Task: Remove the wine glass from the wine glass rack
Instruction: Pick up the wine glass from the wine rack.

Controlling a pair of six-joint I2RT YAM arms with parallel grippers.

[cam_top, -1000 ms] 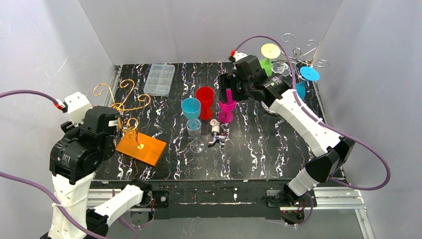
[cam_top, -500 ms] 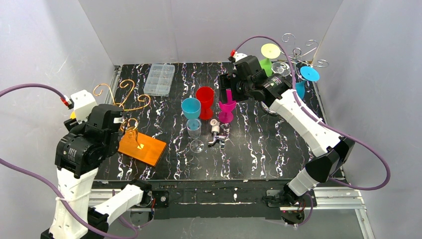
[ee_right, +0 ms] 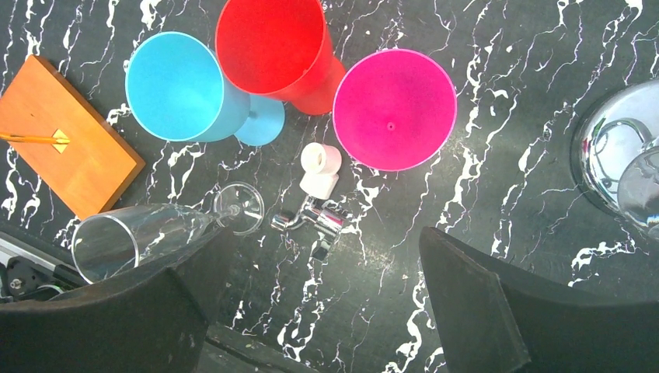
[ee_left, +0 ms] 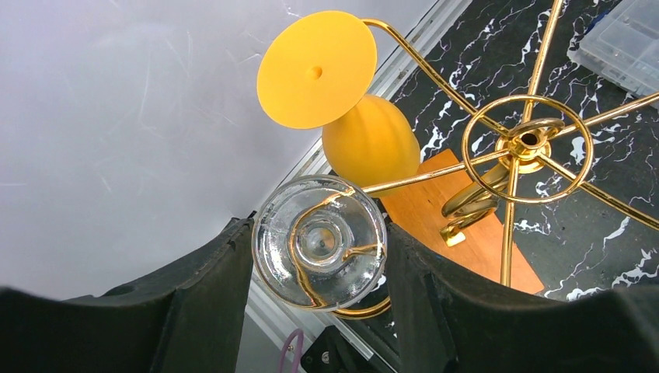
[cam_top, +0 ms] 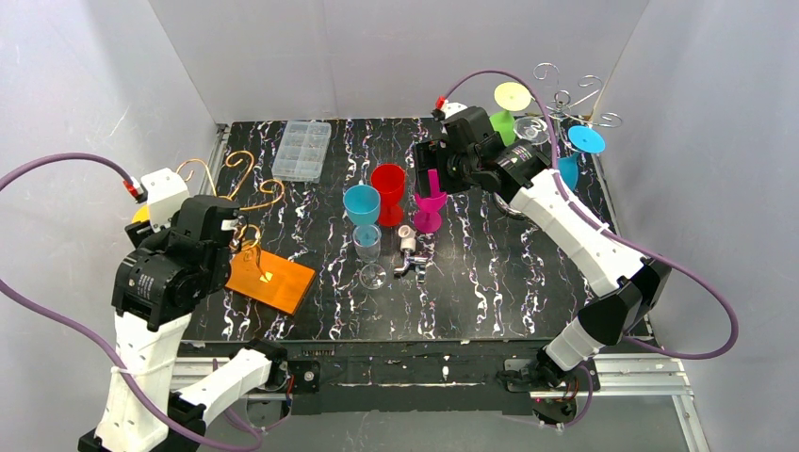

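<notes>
Wine glass (ee_left: 320, 242) hangs upside down on the gold rack (ee_left: 527, 140) at the table's left edge, long axis vertical, foot up toward our wrist cam. It's clear, with gold wire showing through the round foot. It sits between the left fingers (ee_left: 210, 303), rim meeting both. They're pinching it. Right fingers (ee_right: 482, 311) are spread wide.

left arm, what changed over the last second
The left gripper moved right, closer to the gold rack. Its fingers now sit either side of the foot of the clear glass hanging there; they grip it. The right gripper stayed open above the pink glass, which did not move.
</notes>
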